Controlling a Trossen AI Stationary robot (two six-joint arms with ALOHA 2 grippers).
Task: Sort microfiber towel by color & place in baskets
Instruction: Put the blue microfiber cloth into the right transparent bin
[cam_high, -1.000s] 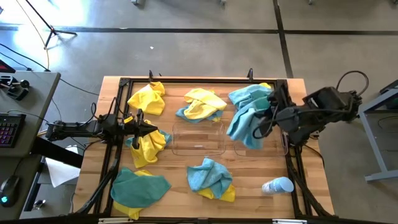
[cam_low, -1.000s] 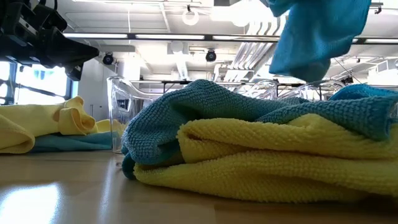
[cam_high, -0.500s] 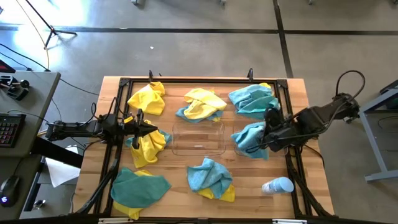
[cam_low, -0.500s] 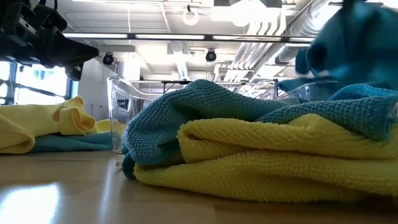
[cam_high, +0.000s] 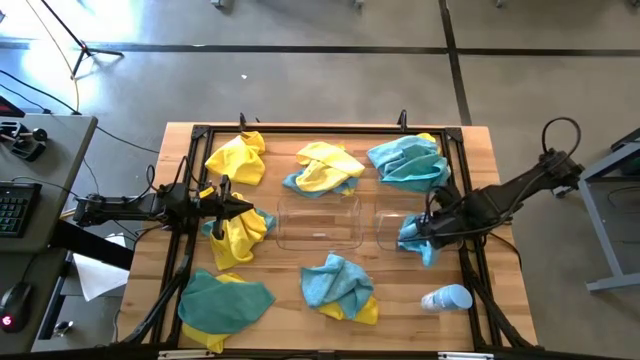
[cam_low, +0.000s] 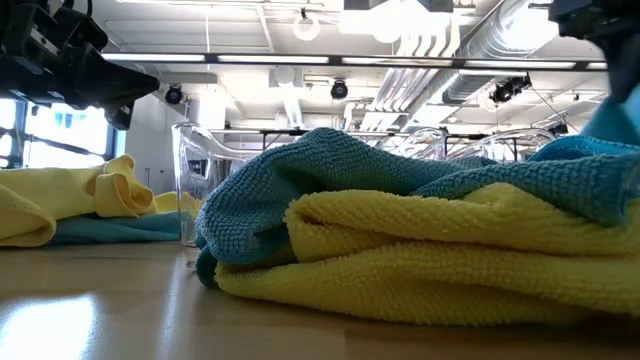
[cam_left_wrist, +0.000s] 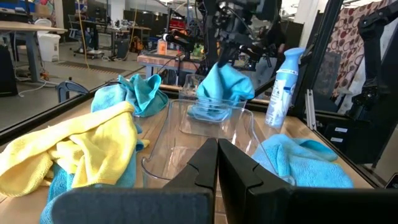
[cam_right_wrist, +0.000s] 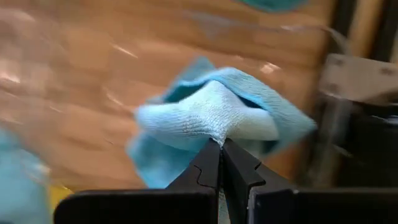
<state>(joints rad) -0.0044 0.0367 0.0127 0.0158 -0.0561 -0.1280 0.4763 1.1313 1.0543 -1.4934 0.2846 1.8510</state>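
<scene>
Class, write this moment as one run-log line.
right tool: shut on teal towel, lowering into right basket | left tool: shut, waiting over yellow towel | left basket: no towels

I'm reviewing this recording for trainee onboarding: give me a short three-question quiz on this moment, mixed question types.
1. True or false: the right pincer is shut on a teal towel over the right basket.
2. Multiple choice: the spray bottle lies (A) in the left basket, (B) on the table near the front right corner, (C) under the left pincer.
3. What colour is the towel beside the left pincer?

Key: 1 true; 2 B; 3 yellow.
</scene>
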